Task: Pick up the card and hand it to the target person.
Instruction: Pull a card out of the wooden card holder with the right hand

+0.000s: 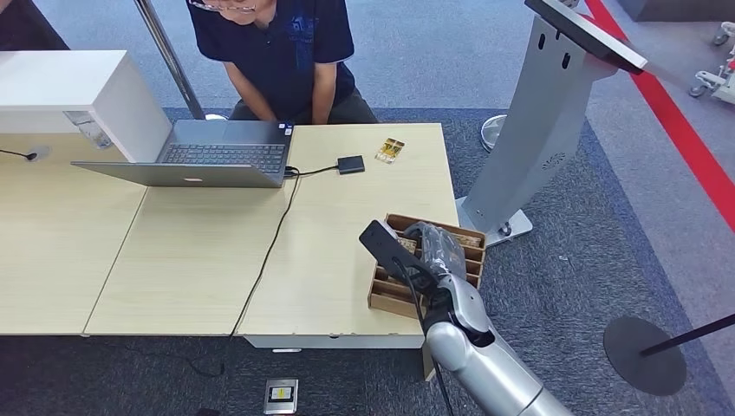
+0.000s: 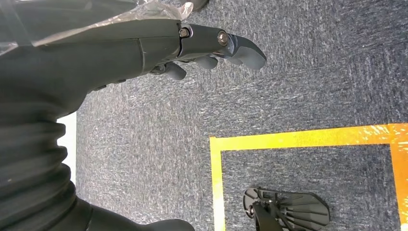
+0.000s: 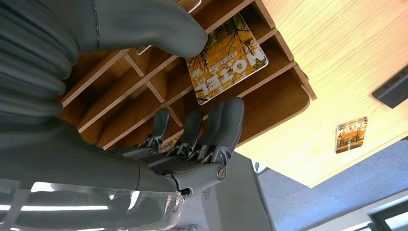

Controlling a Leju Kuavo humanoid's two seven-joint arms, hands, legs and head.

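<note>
A: How are the fingers [image 3: 211, 130] of the right hand [image 3: 192, 144] seen?

B: They are bent at the knuckles and held apart from the thick thumb [image 3: 159, 29], with nothing gripped between them. The fingertips are reached toward the wooden rack [image 3: 288, 91], and whether its wall is touched cannot be told.

A: And where is the card [image 3: 226, 55] found?

B: It is lain tilted in a compartment of the rack, between thumb and fingers, its autumn picture and the word HOTEL being shown. No contact with the hand can be made out. From the head view the hand [image 1: 431, 251] is seen above the rack [image 1: 472, 251], at the table's [image 1: 347, 260] near right corner.

A: Is a 2nd card seen?

B: Yes. 1 more card [image 1: 390, 150] is lain flat on the table, far from the rack and beside a small dark box [image 1: 351, 164] that is cabled to the laptop [image 1: 221, 154].

A: What is shown of the left hand [image 2: 192, 48]?

B: It is hung over grey carpet [image 2: 288, 72] marked with yellow tape [image 2: 308, 137]. Its fingers are loosely curved and spread, and nothing is held.

A: And farther out?

B: A person [image 1: 277, 52] in a dark shirt is seated behind the laptop. A grey kiosk stand [image 1: 529, 130] is stood on the carpet right of the table.
</note>
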